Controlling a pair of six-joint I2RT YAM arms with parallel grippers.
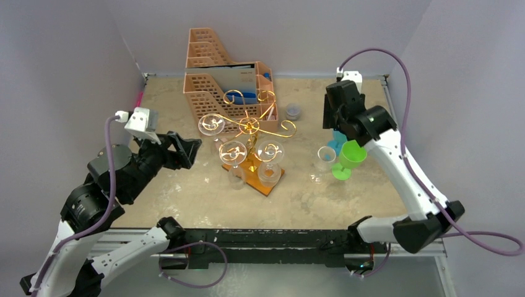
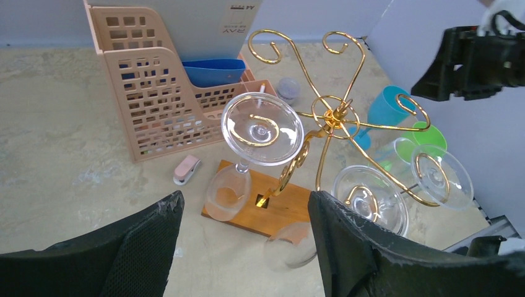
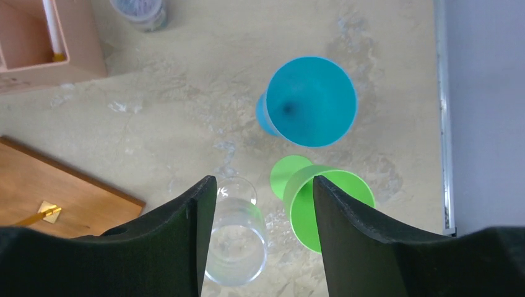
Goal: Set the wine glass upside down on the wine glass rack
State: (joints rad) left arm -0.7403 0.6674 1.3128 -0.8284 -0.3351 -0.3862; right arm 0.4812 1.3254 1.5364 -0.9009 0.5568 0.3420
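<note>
Near the worktop's [image 1: 167, 111] middle, the wine glass rack [image 1: 251, 133] carries three hung glasses [image 2: 262, 128], bowls down. By the right edge I hold the right fingers [image 1: 339, 124] wide and empty above the upright clear wine glass [image 3: 235, 238], apparently lined up for a grasp. The left fingers [image 1: 186, 150] gape empty, facing the rack.

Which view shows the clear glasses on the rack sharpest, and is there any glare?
Left wrist view: hanging glasses and gold rack crisp, small highlights on the wire. Top view: small and faint against the pale table. Right wrist view: only the wooden base.
</note>
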